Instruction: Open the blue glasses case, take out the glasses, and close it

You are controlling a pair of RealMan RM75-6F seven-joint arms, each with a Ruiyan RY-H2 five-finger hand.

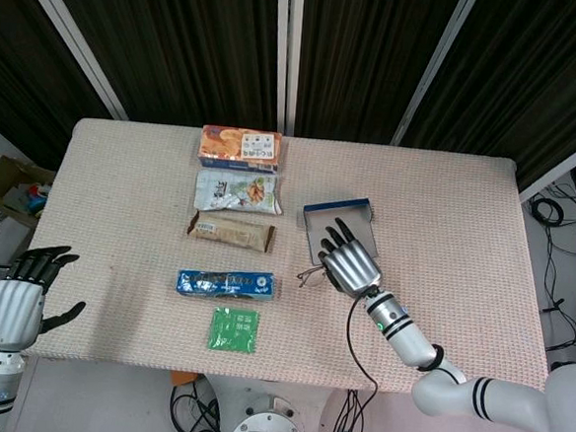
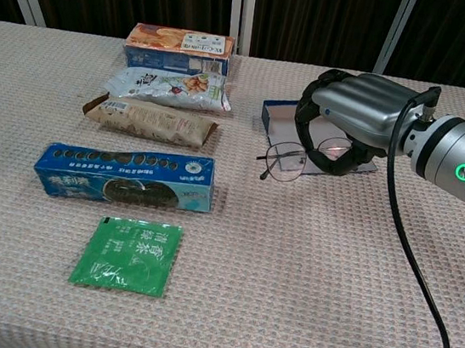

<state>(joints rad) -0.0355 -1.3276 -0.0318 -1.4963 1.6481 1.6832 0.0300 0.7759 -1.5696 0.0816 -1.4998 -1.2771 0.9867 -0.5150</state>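
Woven table cloth is being crossed by the glasses, which are being pinched and lifted by the right hand just clear of the open blue glasses case (a thin grip, so slipping is being risked).

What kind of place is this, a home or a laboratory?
Probably a laboratory or test room. A table with a woven cloth stands before dark curtains, cables lie on the floor, and the snack packs lie in a neat column.
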